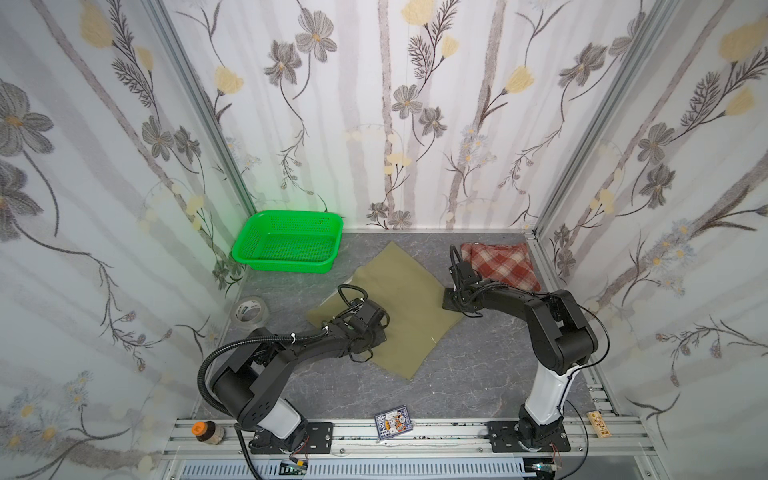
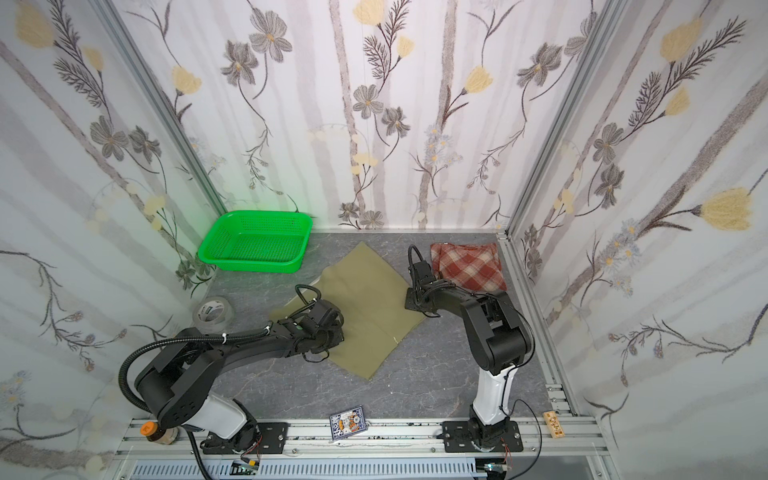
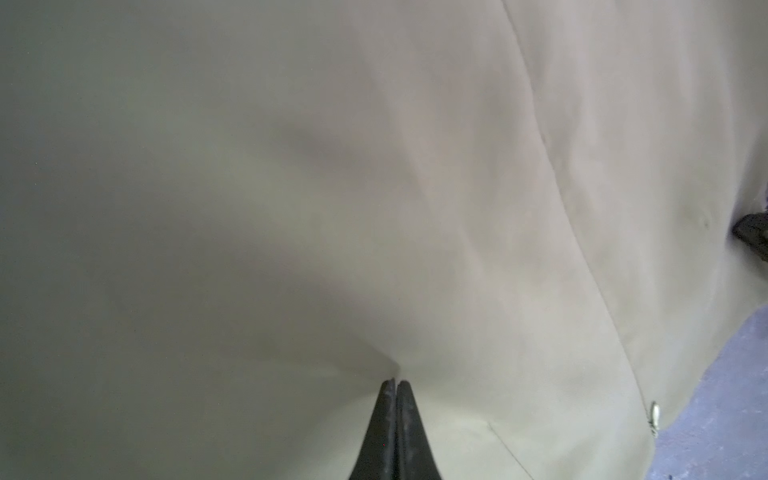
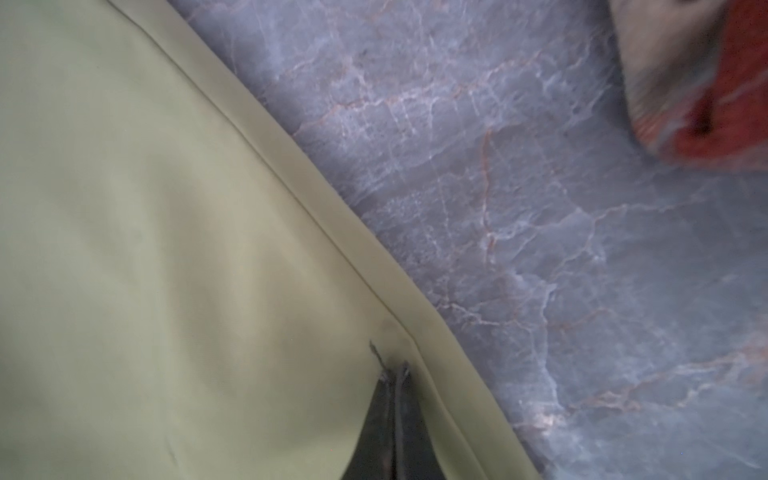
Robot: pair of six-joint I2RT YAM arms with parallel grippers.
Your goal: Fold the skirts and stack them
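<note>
In both top views the khaki skirt (image 1: 399,299) lies spread flat in the middle of the table (image 1: 457,374), turned like a diamond. It is well apart from the plaid skirt (image 1: 505,264), which sits folded in the far right corner. That one looks finished, waiting to be stacked. The green basket (image 1: 291,243) stands far left, out of play. The left gripper (image 1: 374,330) is down on the khaki's near-left part and the right gripper (image 1: 453,301) on its right edge. Two holds on opposite sides, the way you'd set up to carry one side over in a fold.

Left wrist view: the jaws are pressed together, tips buried in a small pucker of khaki cloth with creases fanning away. I read that as a pinch on the fabric.

Right wrist view: jaws pressed together here too, tips down just inside the stitched hem, a dimple in the cloth ahead of them. Pinching the khaki near its border, I'd say — bare table lies beyond, with a blurred corner of the plaid at the far side. The fold itself hasn't begun.
</note>
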